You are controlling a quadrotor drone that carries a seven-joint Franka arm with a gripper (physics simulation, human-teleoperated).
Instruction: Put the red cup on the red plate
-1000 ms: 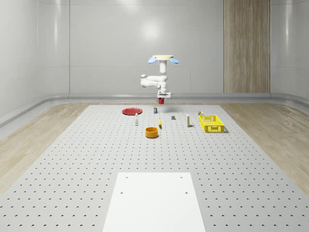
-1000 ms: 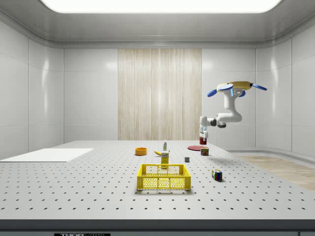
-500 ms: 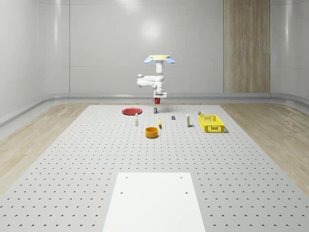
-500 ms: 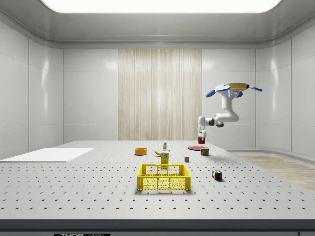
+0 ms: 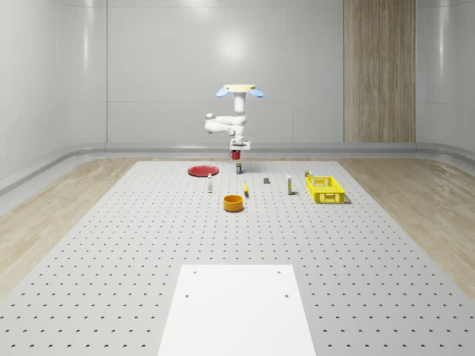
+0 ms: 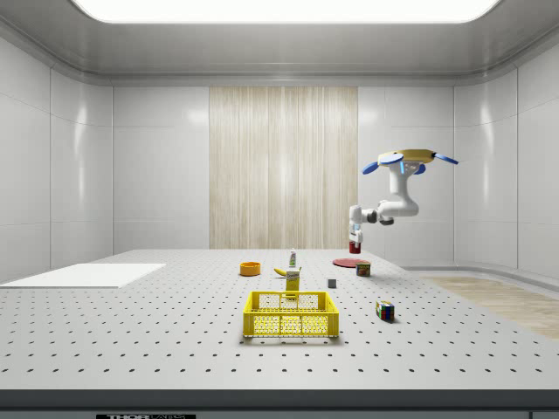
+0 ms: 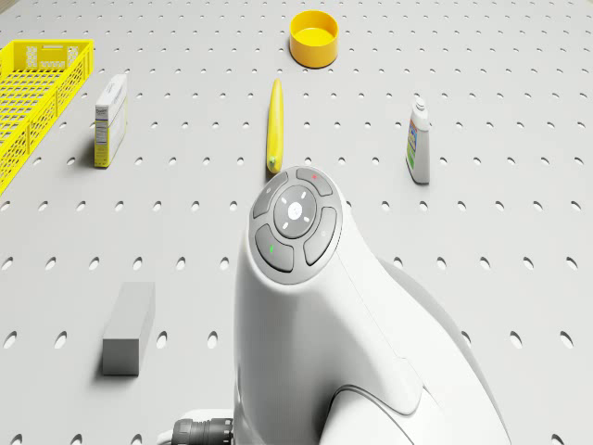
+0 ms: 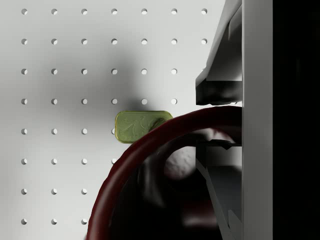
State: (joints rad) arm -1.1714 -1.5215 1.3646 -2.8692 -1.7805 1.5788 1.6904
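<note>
Surface: a grey perforated table (image 5: 111, 252) carried everything, with wood floor (image 5: 44, 208) along its side edges.
White panel: a flat white sheet (image 5: 236, 308) lay at the table's near edge in the whole-scene view.
Red plate: (image 5: 202, 170) lay flat near the far edge.
Yellow bowl: (image 5: 233, 202) stood nearer the table's middle.
Yellow crate: (image 5: 325, 189) sat toward the table's right edge in the whole-scene view.
Small items: a banana (image 7: 273, 126), a white bottle (image 7: 419, 142), a carton (image 7: 110, 120) and a grey block (image 7: 129, 328) lay between plate and crate.
Can: a small tin (image 5: 238, 169), possibly labelled, stood beside the plate.
Cube: a multicoloured cube (image 6: 384, 309) lay apart.
</note>
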